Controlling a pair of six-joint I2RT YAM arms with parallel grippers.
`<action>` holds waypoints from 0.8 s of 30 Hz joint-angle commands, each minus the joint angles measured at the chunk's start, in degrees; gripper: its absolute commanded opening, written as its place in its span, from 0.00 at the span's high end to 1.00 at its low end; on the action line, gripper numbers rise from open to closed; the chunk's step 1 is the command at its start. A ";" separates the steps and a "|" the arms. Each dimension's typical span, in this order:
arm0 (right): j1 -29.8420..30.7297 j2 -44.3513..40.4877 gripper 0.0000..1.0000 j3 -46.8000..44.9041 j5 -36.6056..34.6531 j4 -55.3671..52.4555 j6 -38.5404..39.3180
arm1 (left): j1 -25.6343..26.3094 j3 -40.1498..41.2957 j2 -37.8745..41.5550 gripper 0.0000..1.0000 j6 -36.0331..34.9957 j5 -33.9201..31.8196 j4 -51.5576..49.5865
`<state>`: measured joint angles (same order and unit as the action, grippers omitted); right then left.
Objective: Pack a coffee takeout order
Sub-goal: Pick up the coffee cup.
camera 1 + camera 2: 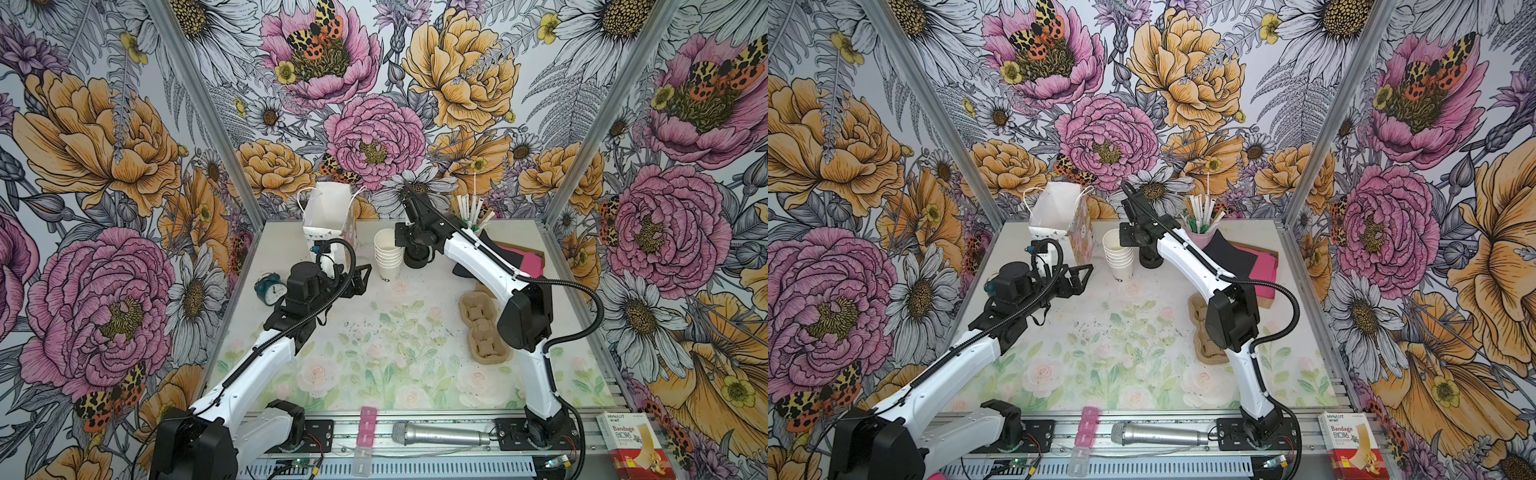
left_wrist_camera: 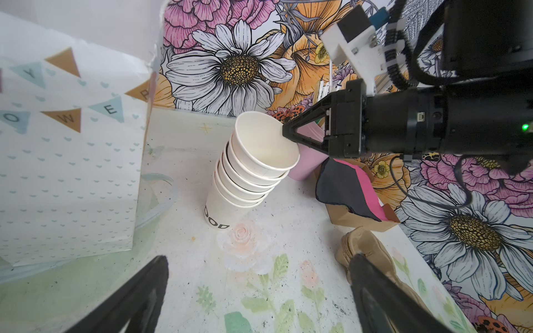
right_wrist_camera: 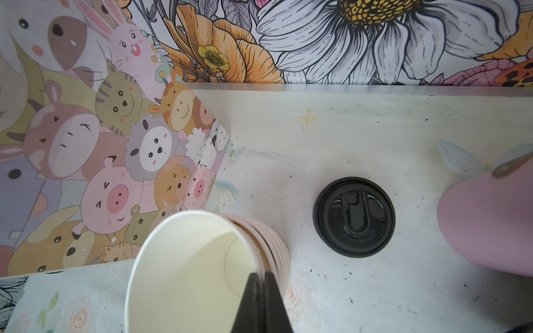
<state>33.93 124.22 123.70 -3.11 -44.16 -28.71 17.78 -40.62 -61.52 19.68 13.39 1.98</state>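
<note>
Left arm (image 1: 257, 374), right arm (image 1: 486, 270): white long parts, black joints, black bumpy cables (image 1: 582, 299). Right gripper (image 2: 285, 134): black, triangle shape, green light (image 2: 525, 127) behind.

In a top view: teal alarm clock (image 1: 270, 287) mid-left, silver microphone (image 1: 440, 435) bottom centre, bandage box (image 1: 627, 446) lower right.

Overhead stereo, close wrists (shared cup (image 2: 259, 141))
</note>
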 commanded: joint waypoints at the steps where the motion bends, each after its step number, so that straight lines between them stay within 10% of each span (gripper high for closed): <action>1: -0.19 -2.01 1.00 2.32 -0.15 0.30 -0.38 | 0.52 -0.12 -0.44 0.01 0.91 0.08 1.80; 24: -1.94 -6.66 1.00 6.35 1.71 0.30 -0.38 | 0.46 -0.34 -0.45 0.01 1.06 0.20 1.71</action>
<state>32.49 121.43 127.79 -1.96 -44.53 -28.71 17.82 -40.62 -61.63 20.25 13.39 2.02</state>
